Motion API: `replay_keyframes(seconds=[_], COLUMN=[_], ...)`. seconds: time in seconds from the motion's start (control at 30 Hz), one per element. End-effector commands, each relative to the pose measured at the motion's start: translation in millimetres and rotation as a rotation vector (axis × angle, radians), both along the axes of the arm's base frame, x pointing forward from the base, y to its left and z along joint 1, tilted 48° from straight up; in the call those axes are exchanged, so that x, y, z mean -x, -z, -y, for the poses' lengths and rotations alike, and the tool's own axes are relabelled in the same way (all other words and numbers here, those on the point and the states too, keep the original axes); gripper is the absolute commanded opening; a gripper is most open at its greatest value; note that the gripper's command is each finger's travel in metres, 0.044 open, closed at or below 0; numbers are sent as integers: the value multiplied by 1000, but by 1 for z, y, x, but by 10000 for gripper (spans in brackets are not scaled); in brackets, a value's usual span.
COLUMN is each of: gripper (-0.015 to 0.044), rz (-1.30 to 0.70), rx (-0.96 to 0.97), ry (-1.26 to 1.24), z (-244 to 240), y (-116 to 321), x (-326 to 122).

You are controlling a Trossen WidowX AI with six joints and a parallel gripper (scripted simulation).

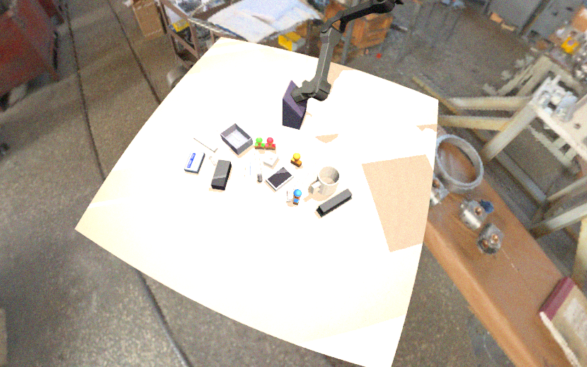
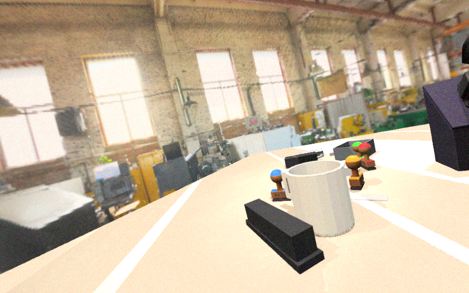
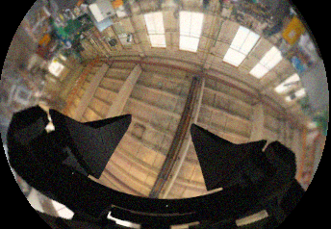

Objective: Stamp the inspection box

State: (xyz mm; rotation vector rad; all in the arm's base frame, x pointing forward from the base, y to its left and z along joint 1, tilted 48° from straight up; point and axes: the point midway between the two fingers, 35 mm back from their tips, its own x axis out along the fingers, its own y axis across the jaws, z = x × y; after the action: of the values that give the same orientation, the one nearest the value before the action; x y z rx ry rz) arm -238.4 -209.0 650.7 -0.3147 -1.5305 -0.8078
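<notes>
My gripper (image 3: pixel 161 122) is open and empty in the wrist view, pointing at the ceiling, far from the stamps. Small knob-handled stamps stand on the bench: a green one (image 1: pixel 259 143) (image 2: pixel 356 146) beside a red one (image 1: pixel 270 143) (image 2: pixel 365 149), a yellow one (image 1: pixel 296 159) (image 2: pixel 354 171), and a blue one (image 1: pixel 297 196) (image 2: pixel 277 184). I cannot read which says PASS. A flat dark pad with a pale frame (image 1: pixel 280 178) lies between the yellow and blue stamps. The card and its inspection box are washed out by glare and cannot be made out.
A pale mug (image 1: pixel 328 181) (image 2: pixel 319 198) stands beside a black stapler-like block (image 1: pixel 334 202) (image 2: pixel 279 232). A grey open tray (image 1: pixel 236 139), a black block (image 1: pixel 221 174) and a blue-labelled box (image 1: pixel 194 162) lie left. A dark wedge (image 1: pixel 293 111) (image 2: pixel 458 134) stands by the arm.
</notes>
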Motion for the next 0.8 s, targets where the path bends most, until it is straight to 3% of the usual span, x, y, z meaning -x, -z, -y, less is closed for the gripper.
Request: replay_keyframes(seconds=[0.0,0.2,0.43,0.77], gripper=[374,217,217,217], rz=[-2,-78,-263,-597], rx=[2,115,235,458], ry=[0,2,49,19], z=[-1,-47,-103,-207], y=[-1,-22,-33,-35], x=[-1,-35,-97,-242])
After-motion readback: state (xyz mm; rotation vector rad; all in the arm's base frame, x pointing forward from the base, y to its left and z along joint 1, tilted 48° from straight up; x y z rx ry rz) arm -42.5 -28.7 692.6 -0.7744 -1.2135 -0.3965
